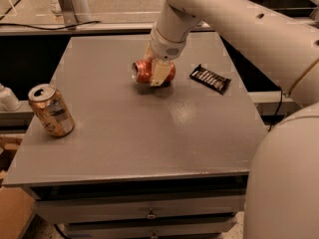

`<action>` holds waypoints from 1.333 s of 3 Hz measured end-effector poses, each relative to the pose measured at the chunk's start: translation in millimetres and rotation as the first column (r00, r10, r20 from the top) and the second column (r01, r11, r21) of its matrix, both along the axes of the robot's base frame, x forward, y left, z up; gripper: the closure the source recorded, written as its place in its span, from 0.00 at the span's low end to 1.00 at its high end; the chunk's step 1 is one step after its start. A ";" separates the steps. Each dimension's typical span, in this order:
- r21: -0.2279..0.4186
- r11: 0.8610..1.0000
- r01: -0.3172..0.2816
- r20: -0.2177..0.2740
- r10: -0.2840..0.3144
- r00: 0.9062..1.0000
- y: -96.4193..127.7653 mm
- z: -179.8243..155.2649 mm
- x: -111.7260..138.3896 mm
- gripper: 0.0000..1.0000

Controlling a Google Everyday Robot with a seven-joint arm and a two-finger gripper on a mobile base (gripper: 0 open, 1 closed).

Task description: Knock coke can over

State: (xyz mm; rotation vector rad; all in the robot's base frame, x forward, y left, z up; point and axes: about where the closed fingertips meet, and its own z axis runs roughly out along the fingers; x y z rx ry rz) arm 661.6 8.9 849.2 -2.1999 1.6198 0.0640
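The coke can [142, 72] is red with a silver top. It lies on its side at the back middle of the grey table [149, 143], top facing left. My gripper [153, 69] comes down on it from above. One finger [159, 72] crosses the front of the can and the other is behind it, and the gripper is opening around the can's body. The can rests on or just above the tabletop.
A gold-tan can [51, 111] with a blue-white label stands near the table's left edge. A black snack packet [210, 78] lies right of the coke can. My arm [259, 29] spans the right side. Drawers [144, 208] are below the tabletop.
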 end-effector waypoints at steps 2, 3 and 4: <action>-0.015 0.999 -0.047 0.002 0.047 0.999 2.2 -2.8 -5.9 0.00; -0.012 0.999 -0.046 0.001 0.046 0.999 1.4 -2.8 -6.6 0.00; 0.013 1.000 -0.026 -0.003 0.026 1.000 -5.2 -1.1 -7.9 0.00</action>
